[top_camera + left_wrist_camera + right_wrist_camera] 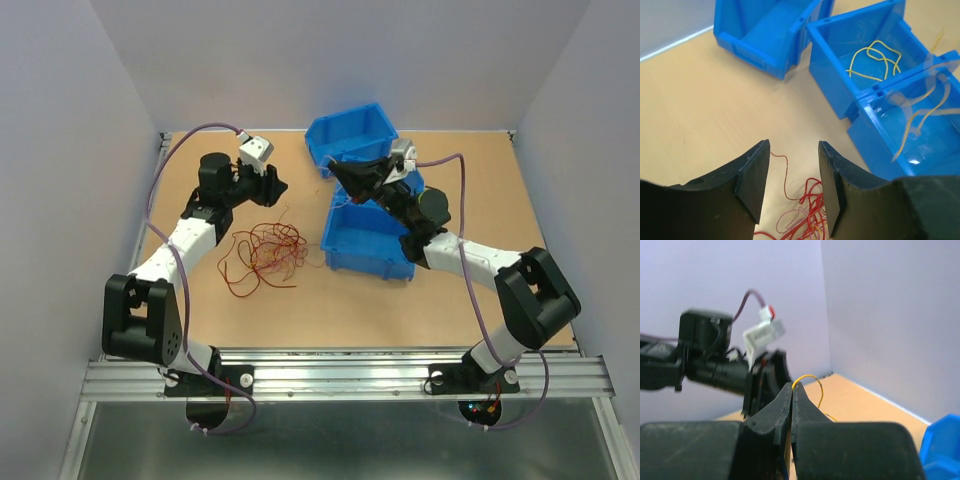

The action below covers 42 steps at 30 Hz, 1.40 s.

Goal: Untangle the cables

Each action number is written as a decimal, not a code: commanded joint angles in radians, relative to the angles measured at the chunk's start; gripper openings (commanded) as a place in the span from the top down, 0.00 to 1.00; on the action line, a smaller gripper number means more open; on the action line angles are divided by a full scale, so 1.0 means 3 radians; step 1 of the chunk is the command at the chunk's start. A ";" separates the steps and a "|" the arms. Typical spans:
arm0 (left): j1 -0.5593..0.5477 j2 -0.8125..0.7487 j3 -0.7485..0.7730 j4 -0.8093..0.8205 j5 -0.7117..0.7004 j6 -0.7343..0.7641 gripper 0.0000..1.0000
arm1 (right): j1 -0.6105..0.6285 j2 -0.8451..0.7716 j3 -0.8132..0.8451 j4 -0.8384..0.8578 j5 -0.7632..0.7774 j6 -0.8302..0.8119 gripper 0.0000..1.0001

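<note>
I see a tan board tabletop (300,310) enclosed by pale lilac walls (300,60), with an aluminium rail (340,375) along its near edge. The red-orange cable tangle (268,250) lies left of centre, beside three blue bins (365,262). The left gripper (794,150) hovers over the tangle's far edge, jaws parted and empty. The right gripper (792,387) pinches a yellow cable (812,380) above the bins.

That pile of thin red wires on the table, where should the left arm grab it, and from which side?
Likely one loose loop at the left edge of the tangle of thin red wires, from straight above: it lies flat, clear of the dense middle.
</note>
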 commanded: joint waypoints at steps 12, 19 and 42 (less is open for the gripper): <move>-0.0006 -0.0536 -0.0315 0.0421 -0.0358 0.0078 0.41 | -0.0741 0.0280 0.0558 0.0181 -0.0132 0.0481 0.99; -0.0006 -0.0506 -0.0310 0.0416 -0.0353 0.0109 0.41 | -0.0910 0.0459 0.0283 0.0394 -0.0147 0.0288 0.99; -0.0006 -0.0444 -0.0275 0.0298 -0.0256 0.0155 0.35 | -0.0972 0.0301 -0.0168 0.0044 0.0041 0.0358 0.49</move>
